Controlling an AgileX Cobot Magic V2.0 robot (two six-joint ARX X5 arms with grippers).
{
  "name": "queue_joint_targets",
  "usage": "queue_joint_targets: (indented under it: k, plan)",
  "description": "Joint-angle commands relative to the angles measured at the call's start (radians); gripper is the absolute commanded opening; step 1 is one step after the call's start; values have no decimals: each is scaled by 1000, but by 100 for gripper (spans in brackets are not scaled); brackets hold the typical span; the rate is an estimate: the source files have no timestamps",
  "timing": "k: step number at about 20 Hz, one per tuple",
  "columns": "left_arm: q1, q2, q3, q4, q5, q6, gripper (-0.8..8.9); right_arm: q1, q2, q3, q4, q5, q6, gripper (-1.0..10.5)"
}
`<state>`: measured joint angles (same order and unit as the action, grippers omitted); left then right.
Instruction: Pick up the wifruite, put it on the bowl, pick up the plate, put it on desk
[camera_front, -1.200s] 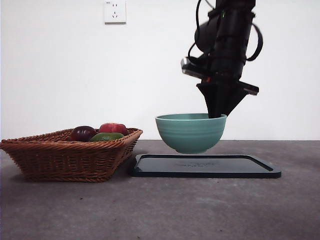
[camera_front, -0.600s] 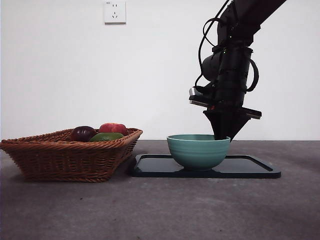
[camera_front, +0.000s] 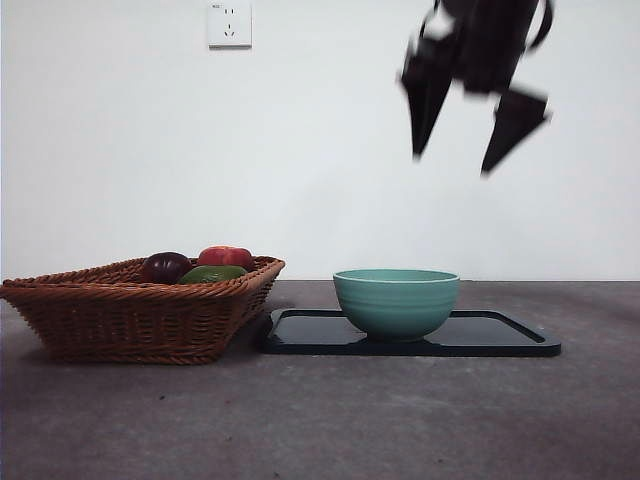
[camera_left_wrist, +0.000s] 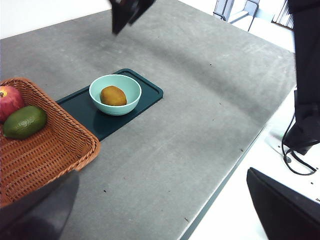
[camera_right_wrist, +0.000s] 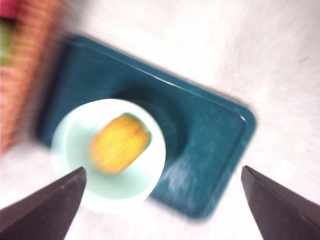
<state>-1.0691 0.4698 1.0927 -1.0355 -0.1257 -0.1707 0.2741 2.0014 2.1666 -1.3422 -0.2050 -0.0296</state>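
Observation:
The wifruite (camera_left_wrist: 113, 95), oval and orange-brown, lies inside the mint-teal bowl (camera_front: 396, 298); the front view hides it behind the bowl's wall. In the blurred right wrist view the wifruite (camera_right_wrist: 120, 142) shows in the bowl (camera_right_wrist: 75, 145). The bowl stands on the plate (camera_front: 500, 335), a dark flat tray on the desk (camera_front: 320, 420). My right gripper (camera_front: 452, 163) hangs open high above the bowl, holding nothing. My left gripper (camera_left_wrist: 162, 172) is open, far above the desk.
A brown wicker basket (camera_front: 140, 305) sits left of the plate, touching its corner. It holds a dark purple fruit (camera_front: 165, 266), a red fruit (camera_front: 226, 256) and a green fruit (camera_front: 213, 273). The desk's edge (camera_left_wrist: 235, 165) runs at the right of the left wrist view.
The right gripper lowered the bowl, held by its rim, onto the plate, let go, opened and rose well above it.

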Motion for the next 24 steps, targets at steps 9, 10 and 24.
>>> queue_joint_targets:
  k: [9,10,24]
  plan:
    - [-10,1,10,41,-1,-6,562,32,-734,-598,1,-10,-11,527]
    - [-10,1,10,41,-1,-6,562,36,-800,-657,35,-15,-8,527]
    - [-10,2,10,43,-1,-27,561,64,-1579,-1213,225,-72,117,526]
